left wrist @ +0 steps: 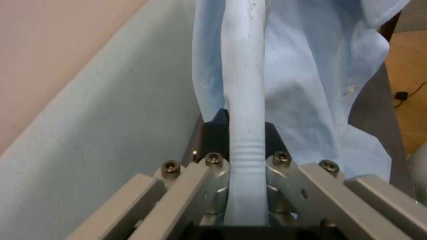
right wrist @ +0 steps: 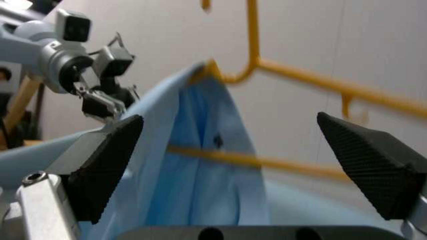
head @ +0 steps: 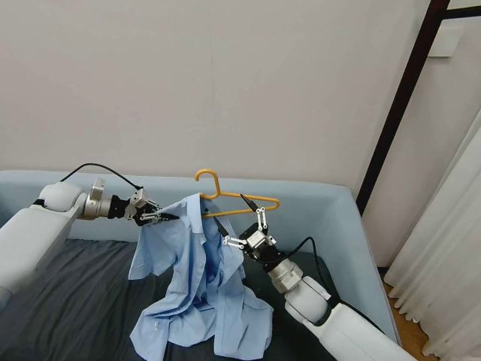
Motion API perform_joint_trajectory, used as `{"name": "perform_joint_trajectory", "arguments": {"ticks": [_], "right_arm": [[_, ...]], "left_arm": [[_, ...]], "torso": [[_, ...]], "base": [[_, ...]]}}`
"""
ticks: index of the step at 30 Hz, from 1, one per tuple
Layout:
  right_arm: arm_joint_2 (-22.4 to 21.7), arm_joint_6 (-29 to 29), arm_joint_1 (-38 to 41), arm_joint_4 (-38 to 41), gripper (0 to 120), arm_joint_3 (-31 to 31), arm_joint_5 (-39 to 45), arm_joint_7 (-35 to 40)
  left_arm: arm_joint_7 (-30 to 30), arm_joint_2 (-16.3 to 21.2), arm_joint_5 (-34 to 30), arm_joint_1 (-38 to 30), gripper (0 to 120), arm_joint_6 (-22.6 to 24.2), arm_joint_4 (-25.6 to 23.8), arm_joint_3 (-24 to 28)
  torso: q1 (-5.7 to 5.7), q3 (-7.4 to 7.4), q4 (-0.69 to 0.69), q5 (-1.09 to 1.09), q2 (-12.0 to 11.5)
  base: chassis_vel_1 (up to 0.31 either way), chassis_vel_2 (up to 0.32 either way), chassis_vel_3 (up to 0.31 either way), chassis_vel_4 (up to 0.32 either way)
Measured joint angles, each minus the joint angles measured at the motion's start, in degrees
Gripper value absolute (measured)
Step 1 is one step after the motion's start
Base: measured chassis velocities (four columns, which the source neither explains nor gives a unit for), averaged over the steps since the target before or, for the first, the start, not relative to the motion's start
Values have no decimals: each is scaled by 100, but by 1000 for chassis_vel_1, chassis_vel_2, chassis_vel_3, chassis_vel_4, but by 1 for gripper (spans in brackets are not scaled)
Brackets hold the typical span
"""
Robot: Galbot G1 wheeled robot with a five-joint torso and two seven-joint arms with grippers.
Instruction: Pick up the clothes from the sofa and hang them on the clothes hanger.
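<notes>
- Left gripper (head: 159, 217) clamped the blue shirt (head: 197, 286) at its shoulder.
- Right gripper (head: 246, 229) sat spread beside the yellow hanger (head: 248, 197).
- Shirt tail pooled on the sofa (head: 68, 271).

A light blue button-up shirt (head: 197, 289) is seen at lower centre, one shoulder draped over the left end of a yellow hanger (head: 267, 200). The rest hangs crumpled onto the dark seat of a pale blue sofa (head: 319, 201). The hanger is raised at centre, hook upward, right end bare.
</notes>
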Motion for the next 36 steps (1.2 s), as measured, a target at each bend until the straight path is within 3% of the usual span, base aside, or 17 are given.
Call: {"name": "perform_joint_trajectory", "arguments": {"ticks": [1,2,7,8,13,17,22,25,29,31,35,36], "right_arm": [[-16,-124,-97,27,100,-45,753,-27],[-16,-124,-97,27,100,-45,753,-27],[-29,-646,-460,-40,100,-64,3132,-222],[-29,-646,-460,-40,100,-64,3132,-222],[271,-878,-668,-376,100,155,4736,-642],[438,-942,-764,-385,100,247,5190,-956],[622,-992,-782,-570,100,265,5015,-932],[698,-1015,-796,-679,94,274,4888,-888],[786,-1033,-870,-764,75,294,4706,-936],[794,-1033,-888,-770,73,300,4663,-980],[814,-965,-958,-786,53,309,4540,-1172],[814,-965,-958,-786,53,309,4540,-1172]], "left_arm": [[-11,27,-28,-10,2,0,-11,-15],[-11,27,-28,-10,2,0,-11,-15],[-32,133,-150,-23,2,7,-151,-78],[-32,133,-150,-23,2,7,-151,-78],[-35,176,-170,-21,2,12,-195,-112],[-32,190,-169,2,2,12,-211,-121],[-23,186,-170,13,2,7,-211,-133],[-18,185,-190,17,2,-1,-211,-137],[-16,190,-230,30,2,-6,-255,-142],[-18,193,-235,32,2,-7,-260,-144],[-20,214,-243,47,2,-11,-269,-163],[-20,214,-243,47,2,-11,-269,-163]], "torso": [[0,0,0,0,0],[0,0,0,0,0],[0,0,0,0,0],[0,0,0,0,0],[0,0,0,-1,0],[0,0,1,-2,0],[0,0,1,-2,0],[0,0,1,-2,0],[0,0,0,-1,-1],[0,0,0,0,-1],[0,0,0,-1,-1],[0,0,0,-1,-1]], "base": [[0,0,0,0],[0,0,0,0],[0,0,0,0],[0,0,0,0],[0,0,0,0],[0,0,0,0],[0,0,0,0],[0,0,0,0],[0,0,0,0],[0,0,0,0],[0,0,0,0],[0,0,0,0]]}}
